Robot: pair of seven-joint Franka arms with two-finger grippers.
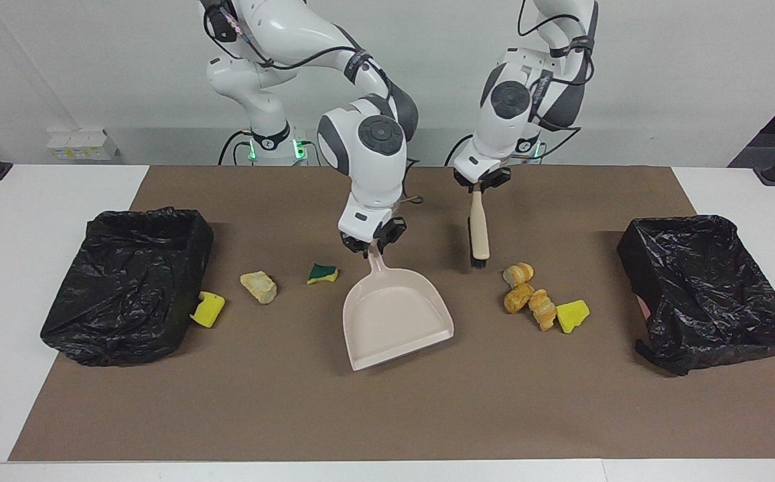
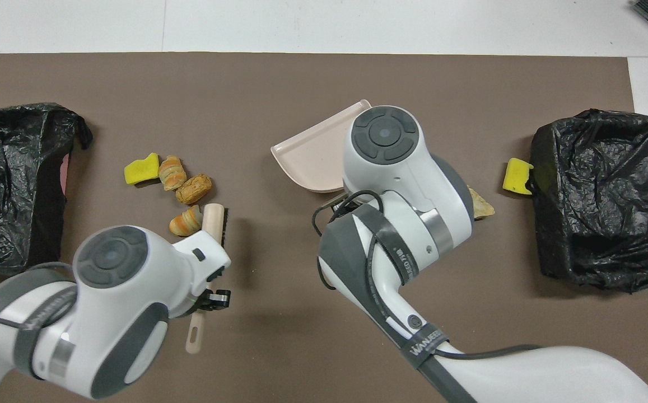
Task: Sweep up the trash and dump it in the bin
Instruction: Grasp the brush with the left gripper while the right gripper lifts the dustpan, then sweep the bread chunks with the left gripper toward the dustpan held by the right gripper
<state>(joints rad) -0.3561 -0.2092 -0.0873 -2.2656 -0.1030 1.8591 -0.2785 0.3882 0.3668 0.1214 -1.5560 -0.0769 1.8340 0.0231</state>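
- Beige plastic fills both my grips: my right gripper (image 1: 370,245) is clamped on the handle of the dustpan (image 1: 395,316), and my left gripper (image 1: 481,185) is closed around the handle of the brush (image 1: 478,231).
- The dustpan sits mid-mat, tilted, with its open mouth on the side away from me and turned toward my left arm's end of the table.
- The brush hangs bristles down over the brown mat (image 1: 387,415), just beside the nearest bread roll (image 1: 518,272).
- Of the trash, that roll and two more rolls (image 1: 518,297) (image 1: 542,308) cluster with a yellow sponge piece (image 1: 573,316) toward my left arm's end, between the dustpan and a black-bagged bin (image 1: 709,289).
- Toward my right arm's end lie a green-and-yellow sponge scrap (image 1: 323,273) just beside the dustpan's handle, a pale crumbly chunk (image 1: 258,286), and another yellow sponge (image 1: 207,308) touching the second black-bagged bin (image 1: 129,284).
- From overhead, my right arm covers the green scrap and part of the pale chunk (image 2: 483,207).
- Both bins stand on the mat at opposite ends, well apart from the dustpan.
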